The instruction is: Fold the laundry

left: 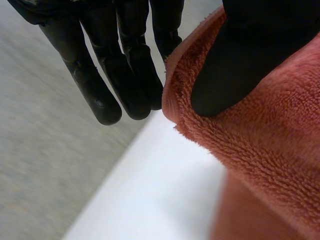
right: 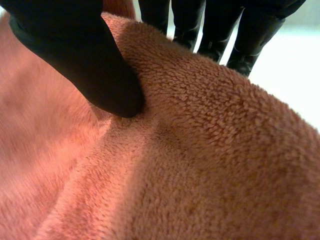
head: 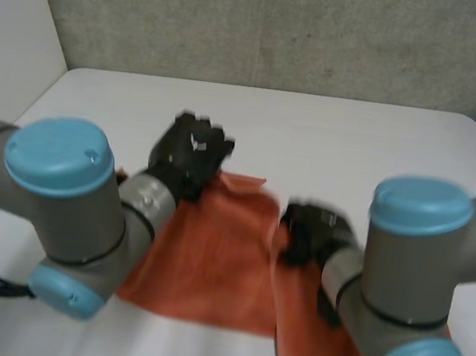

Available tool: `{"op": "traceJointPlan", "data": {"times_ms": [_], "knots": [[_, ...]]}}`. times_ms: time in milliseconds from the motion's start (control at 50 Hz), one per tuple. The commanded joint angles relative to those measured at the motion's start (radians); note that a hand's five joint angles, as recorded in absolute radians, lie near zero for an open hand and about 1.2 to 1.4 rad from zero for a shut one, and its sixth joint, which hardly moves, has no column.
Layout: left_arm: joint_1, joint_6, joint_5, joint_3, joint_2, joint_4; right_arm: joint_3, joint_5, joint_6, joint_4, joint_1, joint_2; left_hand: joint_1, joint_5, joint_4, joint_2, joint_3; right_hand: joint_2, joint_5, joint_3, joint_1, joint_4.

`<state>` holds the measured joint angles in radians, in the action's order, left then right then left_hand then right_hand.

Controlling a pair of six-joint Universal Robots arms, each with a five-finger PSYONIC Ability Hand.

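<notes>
An orange-red towel (head: 219,255) hangs from my hands over the white table (head: 331,138), between and under my two arms. My left hand (head: 190,154) is at the towel's far left corner. In the left wrist view its thumb (left: 240,60) presses on the towel (left: 270,145) while the fingers (left: 125,70) lie against the other side of the edge, pinching it. My right hand (head: 310,233) is on the far edge of the towel's right part. In the right wrist view its thumb (right: 85,60) and fingers (right: 210,30) pinch a raised fold of towel (right: 200,150).
A grey wall (head: 284,26) runs behind the table's far edge. Bare tabletop stretches beyond the towel towards the far edge and to both sides. My left arm (head: 60,198) and right arm (head: 409,280) cover parts of the towel's left and right sides.
</notes>
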<state>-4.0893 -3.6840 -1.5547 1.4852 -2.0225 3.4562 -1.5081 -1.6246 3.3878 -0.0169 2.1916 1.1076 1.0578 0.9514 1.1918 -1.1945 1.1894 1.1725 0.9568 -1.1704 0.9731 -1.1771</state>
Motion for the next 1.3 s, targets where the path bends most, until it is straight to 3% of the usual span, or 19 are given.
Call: {"op": "traceJointPlan", "data": {"times_ms": [20,180,340,480,660,720,760,820,880,1040,1060,1140,1300], "knots": [[-0.028,0.009,-0.012,-0.21,0.021,0.076,0.26,-0.009,-0.304,0.156,-0.027,0.119,0.338,0.27,0.204,-0.202,0.207,0.224,0.265,-0.226,0.423,-0.219],[-0.057,0.01,-0.093,-0.243,0.157,0.205,0.497,0.044,-0.502,0.077,-0.064,0.135,0.338,0.27,0.204,-0.202,0.207,0.224,0.265,-0.226,0.423,-0.219],[-0.01,0.016,-0.111,0.157,0.266,0.157,0.46,0.187,-0.539,-0.178,-0.105,0.098,0.338,0.27,0.204,-0.202,0.207,0.224,0.265,-0.226,0.423,-0.219],[0.113,0.102,-0.12,0.335,0.225,0.109,0.457,0.238,-0.62,-0.427,-0.15,-0.07,0.338,0.27,0.204,-0.202,0.207,0.224,0.265,-0.226,0.423,-0.219],[0.113,0.16,-0.12,0.307,0.099,0.0,0.465,0.233,-0.662,-0.403,-0.161,-0.134,0.338,0.27,0.204,-0.202,0.207,0.224,0.265,-0.226,0.423,-0.219],[0.104,0.16,-0.116,0.294,0.104,-0.014,0.433,0.233,-0.662,-0.374,-0.162,-0.135,0.122,0.054,-0.012,0.014,-0.009,0.224,0.265,-0.226,0.423,-0.219],[0.081,0.157,-0.105,0.28,0.113,-0.015,0.407,0.233,-0.663,-0.36,-0.162,-0.134,-0.253,-0.321,-0.387,0.39,-0.384,0.224,0.265,-0.226,0.423,-0.219],[0.058,0.153,-0.097,0.247,0.129,-0.015,0.356,0.235,-0.663,-0.324,-0.162,-0.132,-0.401,-0.469,-0.535,0.537,-0.532,0.224,0.265,-0.226,0.423,-0.219],[0.035,0.153,-0.073,0.205,0.154,-0.017,0.309,0.235,-0.663,-0.288,-0.162,-0.115,-0.43,-0.498,-0.564,0.567,-0.562,0.224,0.265,-0.226,0.423,-0.219],[-0.095,0.15,0.1,0.127,0.16,-0.08,0.256,0.236,-0.662,-0.245,-0.165,-0.078,-0.463,-0.531,-0.597,0.599,-0.594,0.224,0.265,-0.226,0.423,-0.219],[-0.133,0.151,0.155,0.113,0.148,-0.124,0.256,0.236,-0.662,-0.242,-0.165,-0.077,-0.466,-0.534,-0.6,0.602,-0.597,0.224,0.265,-0.226,0.423,-0.219],[-0.172,0.154,0.232,0.11,0.116,-0.17,0.246,0.235,-0.642,-0.23,-0.177,-0.069,-0.463,-0.531,-0.597,0.599,-0.594,0.224,0.265,-0.226,0.423,-0.219],[-0.227,0.153,0.281,0.151,0.068,-0.177,0.241,0.242,-0.576,-0.218,-0.188,-0.074,-0.436,-0.504,-0.57,0.573,-0.568,0.224,0.265,-0.226,0.423,-0.219]]}}
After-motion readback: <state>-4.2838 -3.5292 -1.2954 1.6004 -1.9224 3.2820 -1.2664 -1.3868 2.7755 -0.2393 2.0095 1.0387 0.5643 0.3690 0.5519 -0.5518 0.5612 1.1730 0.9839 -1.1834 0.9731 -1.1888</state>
